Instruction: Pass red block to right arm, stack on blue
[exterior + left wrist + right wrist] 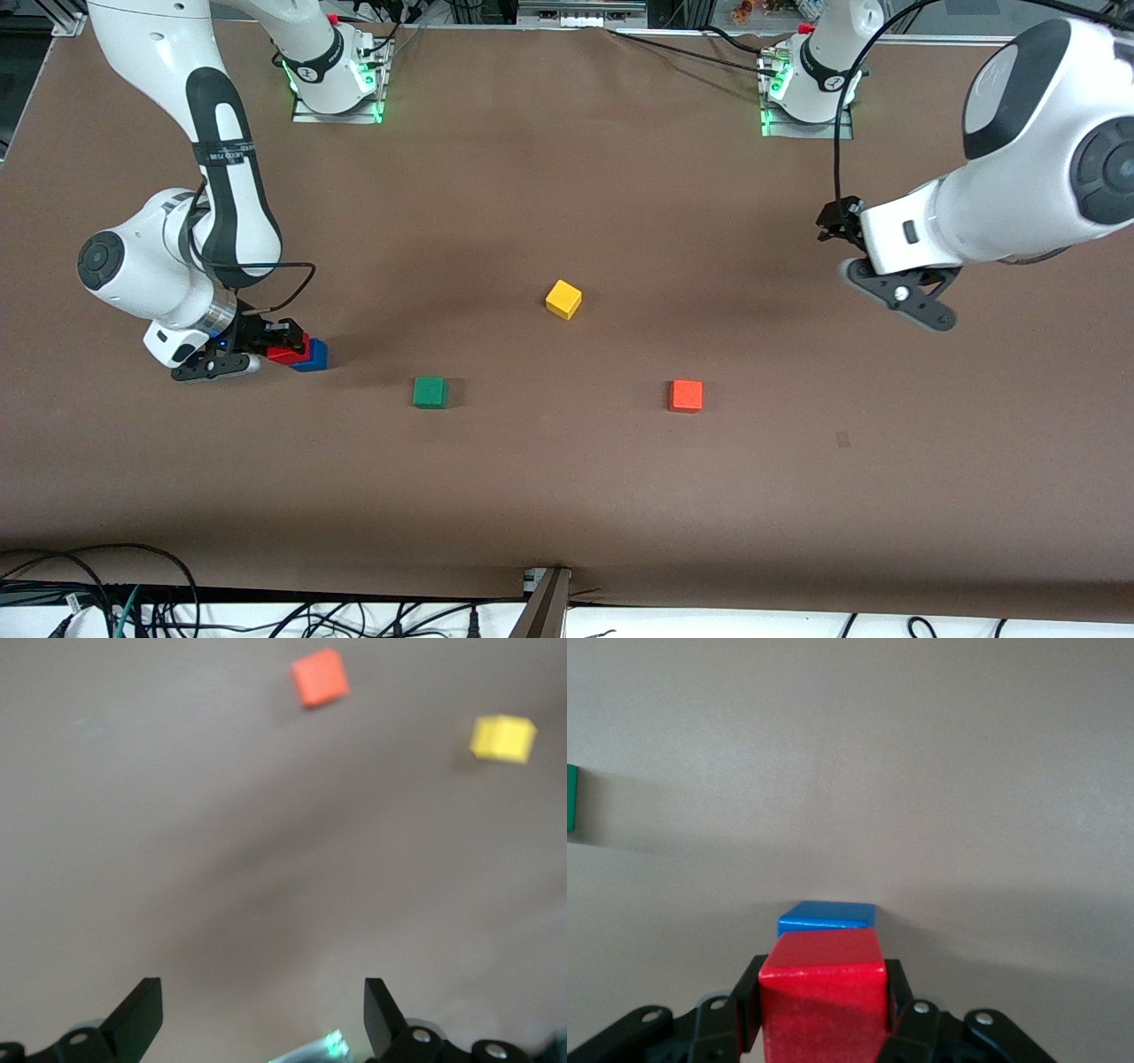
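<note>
R pincer [266,347] clenched on red block [824,992], low, just beside blue cube [312,354], at ~8 o'clock on counter [567,496]. Block looks rigid, light, smooth; side-face grip fine. L pincer [895,288] released, moves aloft.

3 spare cubes sit apart on the brown table [567,496]: yellow cube [563,299], green cube [430,392], orange cube [686,395].
</note>
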Motion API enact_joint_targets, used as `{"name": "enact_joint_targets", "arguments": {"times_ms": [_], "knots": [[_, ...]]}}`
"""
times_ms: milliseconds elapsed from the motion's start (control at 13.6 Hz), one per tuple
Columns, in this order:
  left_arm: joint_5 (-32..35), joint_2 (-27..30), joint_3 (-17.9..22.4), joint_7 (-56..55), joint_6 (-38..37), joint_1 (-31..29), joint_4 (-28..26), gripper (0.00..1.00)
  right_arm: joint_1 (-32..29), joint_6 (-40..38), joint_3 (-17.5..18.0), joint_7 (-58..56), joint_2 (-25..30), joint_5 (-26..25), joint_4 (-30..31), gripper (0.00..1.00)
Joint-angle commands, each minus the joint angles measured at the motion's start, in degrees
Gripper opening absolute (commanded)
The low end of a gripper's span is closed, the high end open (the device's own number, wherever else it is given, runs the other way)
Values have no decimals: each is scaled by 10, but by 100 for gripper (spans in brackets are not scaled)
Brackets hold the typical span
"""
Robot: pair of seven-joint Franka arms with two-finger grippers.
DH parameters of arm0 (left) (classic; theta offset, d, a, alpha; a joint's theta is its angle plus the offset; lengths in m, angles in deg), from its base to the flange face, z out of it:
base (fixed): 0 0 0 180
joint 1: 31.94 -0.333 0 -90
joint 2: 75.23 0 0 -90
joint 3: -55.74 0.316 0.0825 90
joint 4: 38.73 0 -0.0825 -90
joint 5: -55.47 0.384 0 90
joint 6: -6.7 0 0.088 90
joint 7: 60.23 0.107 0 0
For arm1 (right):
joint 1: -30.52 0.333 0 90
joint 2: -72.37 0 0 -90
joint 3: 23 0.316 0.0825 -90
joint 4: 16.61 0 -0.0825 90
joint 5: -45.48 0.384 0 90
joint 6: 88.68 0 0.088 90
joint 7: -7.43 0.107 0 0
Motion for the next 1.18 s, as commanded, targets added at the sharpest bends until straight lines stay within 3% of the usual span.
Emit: {"name": "enact_joint_targets", "arguments": {"times_ms": [0,221,368,662,809,1103], "knots": [[13,132,60,-90,118,31,-173,100,9,5,-3,23,8,-13,13,0],[13,199,94,-116,161,33,-251,100,21,6,-3,56,7,-24,8,0],[13,196,98,-116,160,29,-237,100,22,6,-2,73,7,-40,5,0],[44,165,93,-114,108,21,-160,100,21,7,-3,73,4,-43,4,0],[68,147,86,-115,100,28,-139,100,20,7,-3,73,3,-52,2,0],[50,128,87,-112,104,21,-122,100,19,7,-3,74,-1,-55,-1,0]]}}
